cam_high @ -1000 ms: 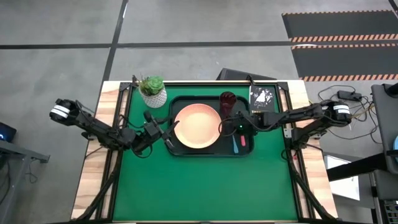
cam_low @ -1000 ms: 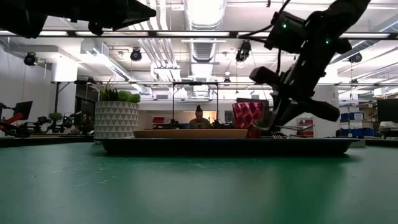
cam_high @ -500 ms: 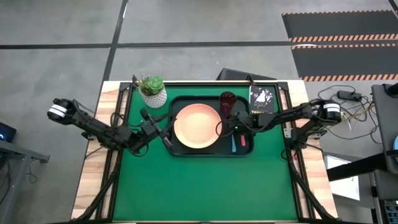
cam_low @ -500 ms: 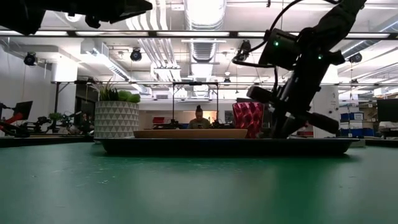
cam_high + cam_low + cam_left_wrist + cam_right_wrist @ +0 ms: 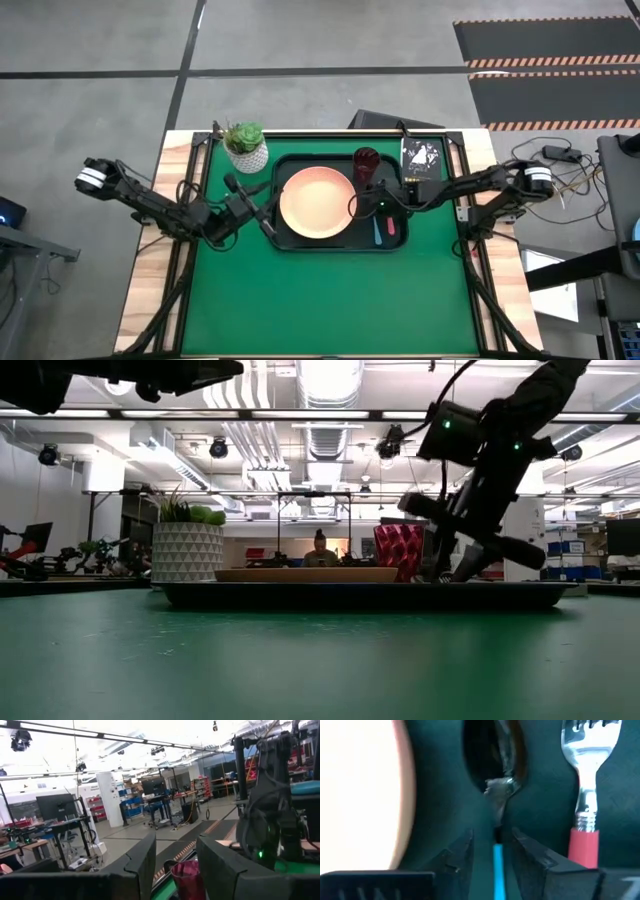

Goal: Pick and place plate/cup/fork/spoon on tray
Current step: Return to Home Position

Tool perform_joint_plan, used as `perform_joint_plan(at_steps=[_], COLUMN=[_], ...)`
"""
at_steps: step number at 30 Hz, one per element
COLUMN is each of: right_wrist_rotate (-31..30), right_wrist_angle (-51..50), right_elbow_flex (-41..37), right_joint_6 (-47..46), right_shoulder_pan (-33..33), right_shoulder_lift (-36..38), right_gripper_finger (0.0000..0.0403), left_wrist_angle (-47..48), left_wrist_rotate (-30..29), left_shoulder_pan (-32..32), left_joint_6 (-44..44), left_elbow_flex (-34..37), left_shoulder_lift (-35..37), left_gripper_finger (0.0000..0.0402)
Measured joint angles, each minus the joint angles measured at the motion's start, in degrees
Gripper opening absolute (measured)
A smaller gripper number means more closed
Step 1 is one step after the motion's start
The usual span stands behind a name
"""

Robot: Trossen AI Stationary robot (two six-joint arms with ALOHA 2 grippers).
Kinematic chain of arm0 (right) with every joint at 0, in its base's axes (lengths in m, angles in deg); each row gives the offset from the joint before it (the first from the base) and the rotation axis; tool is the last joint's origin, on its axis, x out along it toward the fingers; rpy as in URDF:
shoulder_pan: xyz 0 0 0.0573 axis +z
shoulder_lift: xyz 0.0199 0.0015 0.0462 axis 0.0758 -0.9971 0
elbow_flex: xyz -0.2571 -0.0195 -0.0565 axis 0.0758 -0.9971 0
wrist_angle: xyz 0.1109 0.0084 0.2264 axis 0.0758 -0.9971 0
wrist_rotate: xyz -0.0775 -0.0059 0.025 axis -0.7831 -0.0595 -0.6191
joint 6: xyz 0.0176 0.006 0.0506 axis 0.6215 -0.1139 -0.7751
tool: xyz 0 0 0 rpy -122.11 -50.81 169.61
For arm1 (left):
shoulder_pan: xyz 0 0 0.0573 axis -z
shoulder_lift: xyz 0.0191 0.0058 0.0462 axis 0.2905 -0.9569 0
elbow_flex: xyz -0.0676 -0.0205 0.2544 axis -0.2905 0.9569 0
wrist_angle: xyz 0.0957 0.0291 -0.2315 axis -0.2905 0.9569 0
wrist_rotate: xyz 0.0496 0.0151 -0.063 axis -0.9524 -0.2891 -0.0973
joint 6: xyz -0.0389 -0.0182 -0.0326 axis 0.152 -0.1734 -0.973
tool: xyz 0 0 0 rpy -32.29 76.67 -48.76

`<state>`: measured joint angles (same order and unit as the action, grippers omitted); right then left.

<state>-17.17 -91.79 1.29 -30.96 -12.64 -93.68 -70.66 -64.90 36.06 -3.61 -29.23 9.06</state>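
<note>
Tray (image 5: 284, 242) holds plate (image 5: 316, 202), cup (image 5: 366, 165), fork (image 5: 391, 226), spoon (image 5: 378, 235). Right gripper (image 5: 492, 837) above spoon, fingers parted. Left gripper (image 5: 175, 851) beside tray's left edge, fingers parted.

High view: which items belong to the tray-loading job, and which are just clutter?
Job: tray, plate, cup, fork, spoon.
Clutter: plant pot, booklet.
</note>
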Motion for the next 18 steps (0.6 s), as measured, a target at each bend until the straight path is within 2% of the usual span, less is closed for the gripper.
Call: perform_joint_plan(at_steps=[3,5,9,11,13,15,17,18], right_wrist_rotate=[1.71,1.89,-1.35,-3.96,-5.51,-5.37,-5.31,-5.46], right_wrist_angle=[-0.44,-1.31,-0.88,1.38,9.05,21.12,32.31,37.07], right_elbow_flex=[0.0,0.0,0.0,-0.27,-2.18,-5.82,-9.91,-11.95], right_joint_6=[2.09,5.8,24.24,36.81,50.71,64.13,74.62,78.58], right_shoulder_pan=[0.03,0.78,4.82,8.17,12.62,16.69,19.17,19.64], right_shoulder_lift=[3.57,7.22,14.86,18.3,21.19,23.53,25.55,26.49], right_gripper_finger=[0.0122,0.0128,0.0128,0.0123,0.0116,0.0107,0.0097,0.0091], left_wrist_angle=[0.81,3.47,12.84,21.08,36.84,54.97,67.51,71.37], left_wrist_rotate=[0.01,-0.03,0.54,4.25,13.56,28.72,43.08,47.16], left_shoulder_pan=[0.06,0.91,5.02,7.36,9.54,10.33,9.92,9.76], left_joint_6=[0.64,4.02,7.66,6.7,3.25,-2.56,-9.4,-12.39], left_elbow_flex=[0.28,0.45,0.46,0.44,0.39,0.39,0.41,0.55], left_shoulder_lift=[0.03,0.95,6.64,11.48,17.7,24.45,30.18,32.71], left_gripper_finger=[0.0121,0.0121,0.0121,0.0121,0.0121,0.0121,0.0121,0.0121])
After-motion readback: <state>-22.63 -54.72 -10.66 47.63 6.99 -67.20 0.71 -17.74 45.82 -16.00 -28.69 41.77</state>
